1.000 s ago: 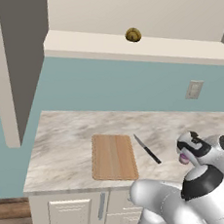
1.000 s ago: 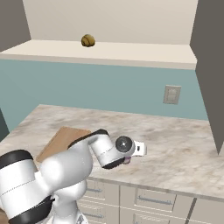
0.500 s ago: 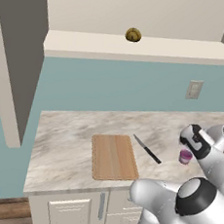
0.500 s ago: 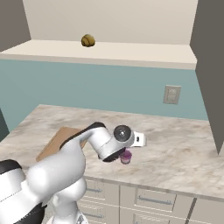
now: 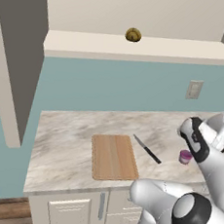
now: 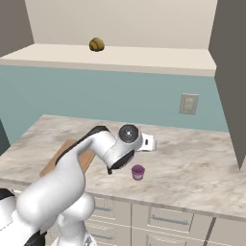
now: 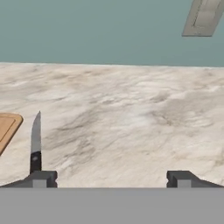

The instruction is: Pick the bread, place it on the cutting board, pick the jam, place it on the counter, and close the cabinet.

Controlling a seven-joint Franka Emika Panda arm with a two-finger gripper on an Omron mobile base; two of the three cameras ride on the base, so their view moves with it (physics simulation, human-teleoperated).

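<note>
On counter [image 5: 72, 139], jam [image 5: 185, 156] now freed; jaws spread, apparently lifted clear since a second ago.

You can see just one corner of the light-brown wooden cutting board [image 7: 7, 129] in the hand view; the left edge cuts off the rest. In the right base view, the white arm covers most of that board [image 6: 72, 153]. The grey wall plate [image 7: 205, 17] gets cut by the top edge. The two small dark fingertips [image 7: 41, 178] poke up, but their lower parts are hidden.
</note>
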